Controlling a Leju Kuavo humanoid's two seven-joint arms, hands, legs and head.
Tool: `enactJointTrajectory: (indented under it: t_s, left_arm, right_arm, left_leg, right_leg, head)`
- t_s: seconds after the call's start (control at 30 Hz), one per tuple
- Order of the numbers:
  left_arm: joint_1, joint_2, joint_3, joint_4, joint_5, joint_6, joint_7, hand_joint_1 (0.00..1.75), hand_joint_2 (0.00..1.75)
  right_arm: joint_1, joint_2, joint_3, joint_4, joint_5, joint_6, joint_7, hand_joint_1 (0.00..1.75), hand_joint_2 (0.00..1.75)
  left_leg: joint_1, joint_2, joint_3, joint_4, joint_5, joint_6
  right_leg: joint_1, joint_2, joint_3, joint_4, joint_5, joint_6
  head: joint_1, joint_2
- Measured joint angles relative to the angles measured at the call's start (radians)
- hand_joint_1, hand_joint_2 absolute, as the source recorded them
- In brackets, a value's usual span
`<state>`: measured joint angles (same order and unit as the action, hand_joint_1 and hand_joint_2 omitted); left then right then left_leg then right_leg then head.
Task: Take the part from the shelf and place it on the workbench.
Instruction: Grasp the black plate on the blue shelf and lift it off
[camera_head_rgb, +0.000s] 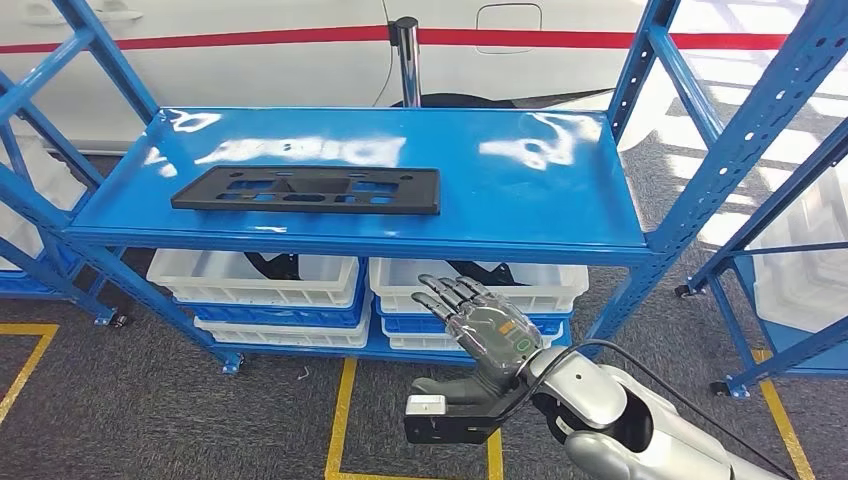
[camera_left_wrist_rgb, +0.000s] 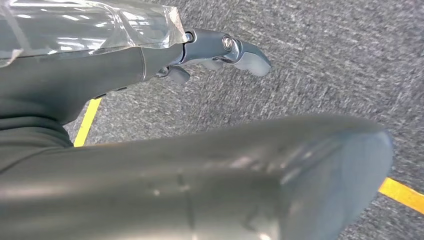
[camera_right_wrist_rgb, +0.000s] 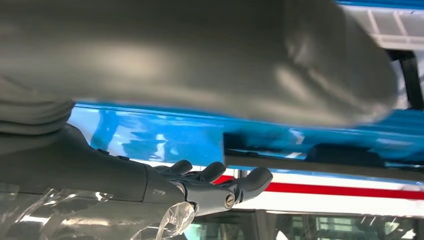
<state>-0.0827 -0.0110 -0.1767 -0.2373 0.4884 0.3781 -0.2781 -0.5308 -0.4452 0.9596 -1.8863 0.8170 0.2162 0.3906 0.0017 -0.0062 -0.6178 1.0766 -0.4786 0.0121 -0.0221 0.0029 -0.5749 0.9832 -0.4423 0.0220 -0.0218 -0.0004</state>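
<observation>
Head view high, facing shelf (camera_head_rgb: 380, 180); wrist views close.

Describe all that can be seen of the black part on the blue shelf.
The black part is a long, flat, rectangular panel, matte and plastic-looking, with several cut-out openings along its length. It lies flat on the left half of the blue shelf, its long side roughly along the front edge. Nothing touches it but the shelf; the right hand is below and in front, apart from it.
</observation>
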Motion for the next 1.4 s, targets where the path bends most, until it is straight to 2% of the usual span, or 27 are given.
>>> enactJointTrajectory:
  t_s: [0.07, 0.1, 0.13, 0.17, 0.23, 0.3, 0.37, 0.43, 0.5, 0.57, 0.6, 0.63, 0.67, 0.77, 0.83, 0.9, 0.97, 1.0, 1.07, 1.1, 1.13, 1.17, 1.2, 1.27, 1.3, 1.33, 1.4]
  left_arm:
    - [0.001, 0.0, -0.001, 0.001, 0.0, 0.0, 0.0, 0.0, 0.0]
    - [0.001, 0.0, -0.001, 0.001, 0.001, 0.0, 0.0, 0.0, 0.0]
    - [0.002, 0.0, -0.002, 0.002, 0.001, 0.0, 0.0, 0.0, 0.0]
    - [0.002, 0.0, -0.002, 0.002, 0.001, 0.0, 0.0, 0.0, 0.0]
    - [0.0, 0.0, -0.002, 0.002, 0.0, 0.0, 0.0, 0.0, 0.0]
    - [-0.001, 0.001, -0.002, 0.002, 0.0, 0.0, 0.0, 0.0, 0.0]
    - [-0.001, 0.001, -0.002, 0.002, 0.0, 0.0, 0.0, 0.0, 0.0]
    - [-0.001, 0.001, -0.002, 0.002, 0.0, 0.001, 0.001, 0.0, 0.0]
    - [-0.002, 0.001, -0.002, 0.002, 0.0, 0.001, 0.002, 0.0, 0.0]
    - [-0.002, 0.001, -0.002, 0.002, 0.0, 0.001, 0.003, 0.0, 0.0]
    - [-0.001, 0.001, -0.003, 0.002, 0.0, 0.001, 0.004, 0.0, 0.0]
    - [0.0, 0.001, -0.003, 0.002, 0.0, 0.001, 0.005, 0.0, 0.0]
    - [0.001, 0.001, -0.003, 0.002, 0.0, 0.001, 0.006, 0.0, 0.0]
    - [0.0, 0.001, -0.003, 0.002, 0.0, 0.001, 0.006, 0.0, 0.0]
    - [-0.001, 0.001, -0.003, 0.002, 0.0, 0.001, 0.006, 0.0, 0.0]
    - [-0.001, 0.002, -0.004, 0.002, 0.0, 0.001, 0.007, 0.0, 0.0]
    - [0.001, 0.001, -0.004, 0.002, 0.0, 0.001, 0.008, 0.0, 0.0]
    - [0.001, 0.001, -0.005, 0.002, 0.0, 0.001, 0.009, 0.0, 0.0]
    - [0.0, 0.0, -0.006, 0.002, 0.0, 0.001, 0.01, 0.0, 0.0]
    - [0.001, 0.0, -0.008, 0.002, 0.0, 0.001, 0.011, 0.0, 0.0]
    - [0.002, 0.0, -0.01, 0.002, 0.0, 0.001, 0.012, 0.0, 0.0]
    - [0.003, 0.0, -0.011, 0.002, 0.0, 0.0, 0.013, 0.0, 0.0]
    - [0.002, 0.0, -0.012, 0.002, 0.0, 0.0, 0.014, 0.0, 0.0]
    - [0.0, 0.0, -0.013, 0.002, 0.001, -0.004, 0.015, 0.0, 0.0]
    - [-0.002, 0.0, -0.014, 0.002, 0.001, -0.006, 0.015, 0.0, 0.0]
    - [-0.002, 0.0, -0.014, 0.002, 0.001, -0.008, 0.015, 0.0, 0.0]
    - [-0.002, 0.0, -0.016, 0.002, 0.001, -0.011, 0.014, 0.0, 0.0]
  right_arm:
    - [-0.001, 0.001, 0.004, 0.002, 0.0, 0.002, 0.0, 0.0, 0.0]
    - [-0.001, 0.002, 0.007, 0.004, 0.0, 0.002, 0.0, 0.0, 0.0]
    - [-0.001, 0.002, 0.009, 0.006, 0.0, 0.003, 0.0, 0.0, 0.0]
    - [-0.001, 0.003, 0.011, 0.007, 0.0, 0.003, 0.0, 0.0, 0.0]
    - [-0.002, 0.005, 0.014, 0.008, 0.0, 0.004, 0.001, 0.0, 0.0]
    - [-0.004, 0.007, 0.014, 0.008, -0.002, 0.004, 0.002, 0.0, 0.0]
    - [-0.005, 0.007, 0.015, 0.009, -0.006, 0.004, 0.004, 0.0, 0.0]
    - [-0.007, 0.008, 0.015, 0.01, -0.011, 0.005, 0.005, 0.0, 0.0]
    - [-0.008, 0.008, 0.015, 0.01, -0.015, 0.005, 0.006, 0.0, 0.0]
    - [-0.008, 0.008, 0.017, 0.011, -0.021, 0.006, 0.008, 0.0, 0.0]
    - [-0.008, 0.008, 0.018, 0.012, -0.023, 0.006, 0.009, 0.0, 0.0]
    - [-0.007, 0.008, 0.02, 0.014, -0.025, 0.006, 0.01, 0.0, 0.0]
    - [-0.007, 0.008, 0.021, 0.014, -0.027, 0.006, 0.011, 0.0, 0.0]
    - [-0.008, 0.007, 0.021, 0.015, -0.031, 0.006, 0.013, 0.0, 0.0]
    - [-0.008, 0.007, 0.021, 0.016, -0.033, 0.006, 0.015, 0.0, 0.0]
    - [-0.008, 0.008, 0.022, 0.016, -0.035, 0.006, 0.016, 0.0, 0.0]
    - [-0.01, 0.009, 0.021, 0.016, -0.038, 0.006, 0.017, 0.0, 0.0]
    - [-0.011, 0.009, 0.021, 0.016, -0.039, 0.007, 0.017, 0.0, 0.0]
    - [-0.011, 0.009, 0.021, 0.016, -0.041, 0.007, 0.018, 0.0, 0.0]
    - [-0.011, 0.008, 0.022, 0.016, -0.042, 0.007, 0.018, 0.0, 0.0]
    - [-0.011, 0.008, 0.022, 0.016, -0.043, 0.007, 0.018, 0.0, 0.0]
    - [-0.011, 0.008, 0.022, 0.016, -0.043, 0.007, 0.018, 0.0, 0.0]
    - [-0.011, 0.008, 0.023, 0.017, -0.043, 0.007, 0.018, 0.0, 0.0]
    - [-0.011, 0.009, 0.023, 0.017, -0.044, 0.006, 0.018, 0.0, 0.0]
    - [-0.012, 0.009, 0.022, 0.017, -0.044, 0.006, 0.018, 0.0, 0.0]
    - [-0.012, 0.008, 0.022, 0.017, -0.044, 0.006, 0.018, 0.0, 0.0]
    - [-0.013, 0.009, 0.022, 0.018, -0.045, 0.006, 0.019, 0.0, 0.0]
  left_leg:
    - [0.004, 0.0, -0.062, 0.135, -0.057, -0.011]
    - [0.006, 0.0, -0.084, 0.179, -0.068, -0.013]
    - [0.007, 0.0, -0.089, 0.187, -0.061, -0.014]
    - [0.007, 0.001, -0.074, 0.154, -0.037, -0.013]
    - [0.006, 0.002, -0.008, 0.012, 0.026, -0.005]
    - [0.0, 0.004, 0.037, -0.088, 0.058, 0.006]
    - [-0.006, 0.002, 0.039, -0.102, 0.062, 0.015]
    - [-0.003, 0.001, 0.043, -0.11, 0.069, 0.028]
    - [0.0, 0.0, 0.047, -0.118, 0.075, 0.04]
    - [-0.002, -0.003, 0.047, -0.118, 0.076, 0.046]
    - [-0.003, -0.007, 0.047, -0.118, 0.076, 0.048]
    - [-0.003, -0.011, 0.046, -0.118, 0.076, 0.048]
    - [-0.003, -0.016, 0.047, -0.118, 0.076, 0.048]
    - [-0.005, -0.035, 0.048, -0.113, 0.074, 0.044]
    - [-0.007, -0.045, 0.043, -0.11, 0.074, 0.035]
    - [-0.006, -0.055, 0.038, -0.111, 0.078, 0.024]
    - [-0.003, -0.044, 0.026, -0.088, 0.062, 0.012]
    - [-0.001, -0.033, 0.007, -0.047, 0.039, 0.005]
    - [0.004, -0.012, -0.056, 0.087, -0.026, -0.007]
    - [0.006, -0.009, -0.088, 0.152, -0.049, -0.012]
    - [0.008, -0.007, -0.107, 0.188, -0.055, -0.014]
    - [0.01, -0.005, -0.106, 0.184, -0.043, -0.015]
    - [0.011, 0.001, -0.084, 0.137, -0.015, -0.015]
    - [0.007, 0.032, -0.01, -0.014, 0.05, -0.01]
    - [0.003, 0.044, 0.017, -0.071, 0.069, -0.004]
    - [-0.001, 0.051, 0.029, -0.102, 0.077, 0.002]
    - [-0.005, 0.037, 0.026, -0.11, 0.078, 0.013]
  right_leg:
    - [0.0, -0.001, 0.0, 0.0, 0.0, -0.003]
    - [0.0, -0.001, 0.0, 0.0, 0.0, -0.004]
    - [0.0, -0.001, 0.0, 0.0, -0.001, -0.004]
    - [0.0, -0.001, 0.001, 0.0, -0.001, -0.003]
    - [0.001, -0.001, 0.004, 0.0, -0.002, -0.001]
    - [0.003, -0.002, 0.005, 0.0, -0.002, 0.006]
    - [0.005, -0.002, 0.005, -0.004, -0.001, 0.017]
    - [0.003, -0.003, 0.003, 0.001, -0.008, 0.028]
    - [0.002, -0.002, -0.025, 0.07, -0.054, 0.033]
    - [0.002, -0.002, -0.087, 0.21, -0.123, 0.035]
    - [0.002, -0.002, -0.115, 0.271, -0.144, 0.036]
    - [0.002, -0.002, -0.128, 0.299, -0.147, 0.037]
    - [0.002, -0.002, -0.123, 0.291, -0.133, 0.037]
    - [0.0, 0.021, -0.022, 0.087, -0.037, 0.032]
    - [0.001, 0.037, 0.019, 0.0, -0.011, 0.026]
    - [0.003, 0.028, 0.019, -0.008, -0.01, 0.016]
    - [0.001, 0.012, 0.02, -0.012, -0.007, 0.006]
    - [-0.001, 0.003, 0.021, -0.013, -0.006, 0.001]
    - [-0.001, -0.014, 0.021, -0.014, -0.007, -0.004]
    - [-0.001, -0.021, 0.021, -0.014, -0.007, -0.004]
    - [-0.001, -0.028, 0.021, -0.014, -0.008, -0.005]
    - [-0.001, -0.035, 0.022, -0.014, -0.009, -0.004]
    - [-0.001, -0.042, 0.023, -0.014, -0.01, -0.003]
    - [0.001, -0.057, 0.028, -0.013, -0.015, 0.003]
    - [0.003, -0.064, 0.03, -0.013, -0.017, 0.007]
    - [0.006, -0.07, 0.032, -0.013, -0.019, 0.011]
    - [0.008, -0.084, 0.034, -0.016, -0.021, 0.022]
  head:
    - [-0.004, 0.0]
    - [-0.004, 0.0]
    - [-0.005, 0.0]
    - [-0.006, 0.0]
    - [-0.007, 0.0]
    - [-0.007, 0.0]
    - [-0.007, 0.0]
    - [-0.007, 0.0]
    - [-0.006, 0.0]
    - [-0.005, 0.0]
    - [-0.005, 0.0]
    - [-0.005, 0.0]
    - [-0.005, 0.0]
    - [-0.005, 0.0]
    - [-0.007, 0.0]
    - [-0.009, 0.0]
    - [-0.011, 0.0]
    - [-0.013, 0.0]
    - [-0.018, 0.0]
    - [-0.018, 0.0]
    - [-0.018, 0.0]
    - [-0.018, 0.0]
    - [-0.018, 0.0]
    - [-0.018, 0.0]
    - [-0.018, 0.0]
    - [-0.017, 0.0]
    - [-0.017, 0.0]
